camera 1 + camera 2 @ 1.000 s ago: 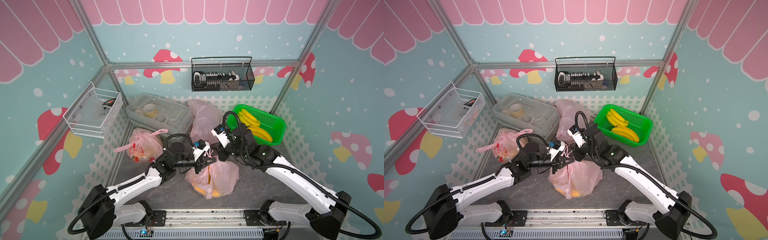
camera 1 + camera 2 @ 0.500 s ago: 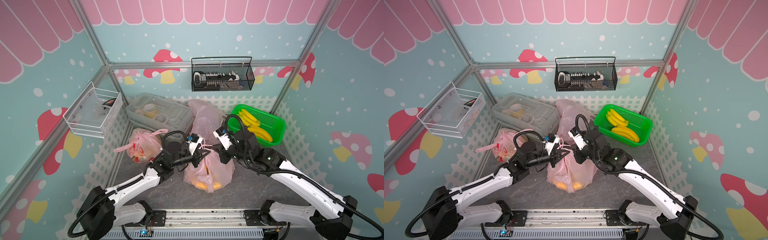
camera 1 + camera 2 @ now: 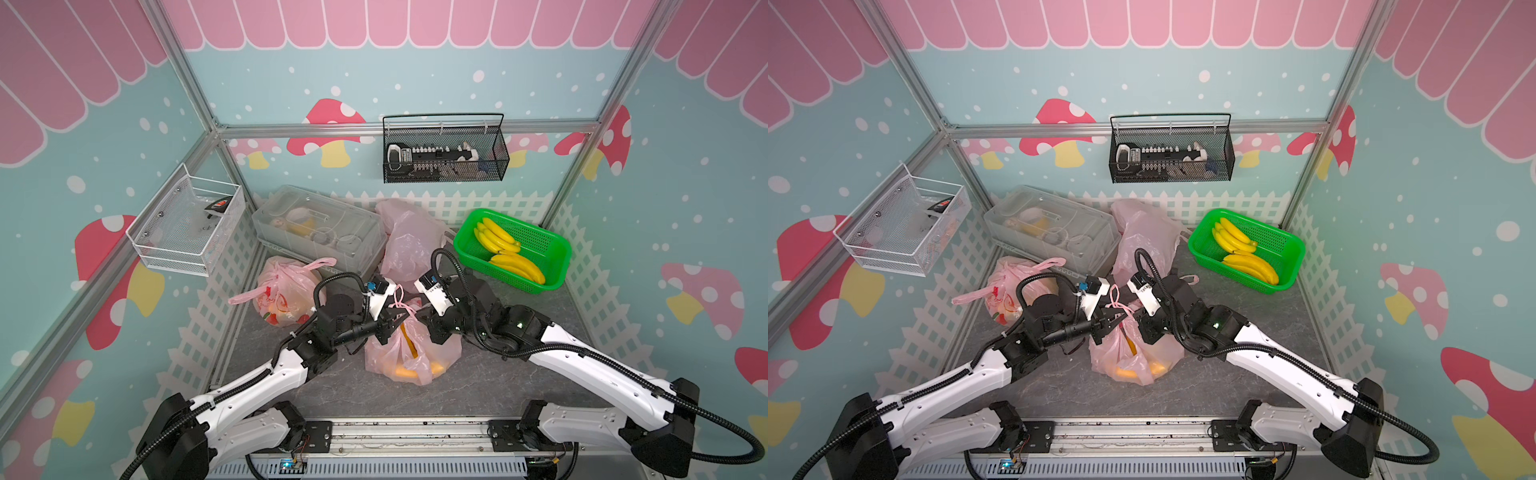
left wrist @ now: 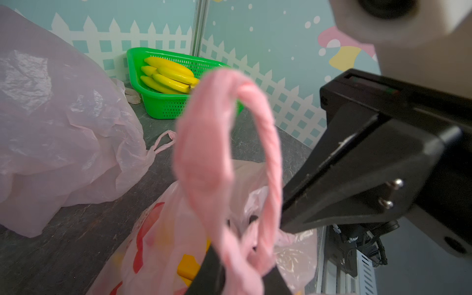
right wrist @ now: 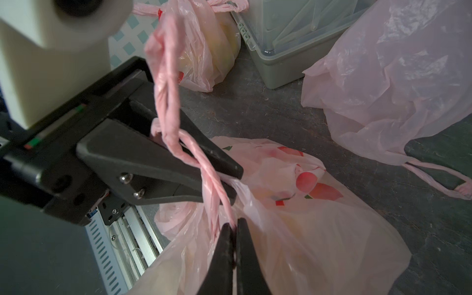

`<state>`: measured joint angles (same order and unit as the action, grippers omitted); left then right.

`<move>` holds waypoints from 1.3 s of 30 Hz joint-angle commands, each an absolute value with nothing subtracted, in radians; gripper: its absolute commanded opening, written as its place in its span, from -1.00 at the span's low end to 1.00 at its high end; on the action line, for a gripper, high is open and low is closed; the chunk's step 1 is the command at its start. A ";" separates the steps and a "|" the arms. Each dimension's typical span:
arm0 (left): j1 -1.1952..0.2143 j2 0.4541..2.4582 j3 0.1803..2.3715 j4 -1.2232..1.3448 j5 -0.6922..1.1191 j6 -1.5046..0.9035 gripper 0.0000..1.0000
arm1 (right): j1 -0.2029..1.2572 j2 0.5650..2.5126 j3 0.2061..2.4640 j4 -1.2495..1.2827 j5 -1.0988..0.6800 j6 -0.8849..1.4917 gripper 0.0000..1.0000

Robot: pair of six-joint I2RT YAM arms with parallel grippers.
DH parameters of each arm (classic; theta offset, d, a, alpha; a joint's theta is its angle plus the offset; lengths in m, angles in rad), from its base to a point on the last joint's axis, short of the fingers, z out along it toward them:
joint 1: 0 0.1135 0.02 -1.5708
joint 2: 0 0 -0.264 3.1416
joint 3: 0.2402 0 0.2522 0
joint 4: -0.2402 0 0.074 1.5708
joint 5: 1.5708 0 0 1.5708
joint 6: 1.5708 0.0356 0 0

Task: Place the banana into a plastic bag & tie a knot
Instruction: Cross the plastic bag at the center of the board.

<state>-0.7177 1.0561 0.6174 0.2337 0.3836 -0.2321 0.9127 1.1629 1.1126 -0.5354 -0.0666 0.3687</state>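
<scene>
Pinching the twisted handles (image 5: 166, 97) of the pink bag (image 5: 306, 229), the right gripper (image 5: 234, 227) is closed. The left gripper (image 5: 233, 185) surrounds them, perhaps slightly parted, grip unclear. The banana (image 3: 400, 370) lies inside the bag, on the table (image 3: 498, 386).

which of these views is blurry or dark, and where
Left wrist view: the twisted handles hang close to the lens and are soft, while the green basket behind them is sharp. Right wrist view: dimmer overall, with the handles crisp lower down but their upper end and the white housing in the corner blurred. Both top views: evenly lit and sharp throughout, with no strong glare.
</scene>
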 commanded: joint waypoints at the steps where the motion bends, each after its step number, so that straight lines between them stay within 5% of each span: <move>1: -0.725 1.028 0.603 0.207 0.373 -0.233 -0.67 | 0.937 1.157 1.111 -0.584 -0.035 0.385 -1.00; 17: -0.743 1.002 0.593 0.172 0.371 -0.247 -0.65 | 1.010 1.199 1.053 -0.480 -0.144 0.468 -1.00; 26: -0.752 0.944 0.549 0.115 0.370 -0.257 -0.60 | 1.004 1.230 1.069 -0.472 -0.024 0.455 -1.00; 39: -0.754 0.902 0.523 0.145 0.381 -0.282 -0.31 | 0.999 1.229 1.071 -0.463 0.032 0.426 -1.00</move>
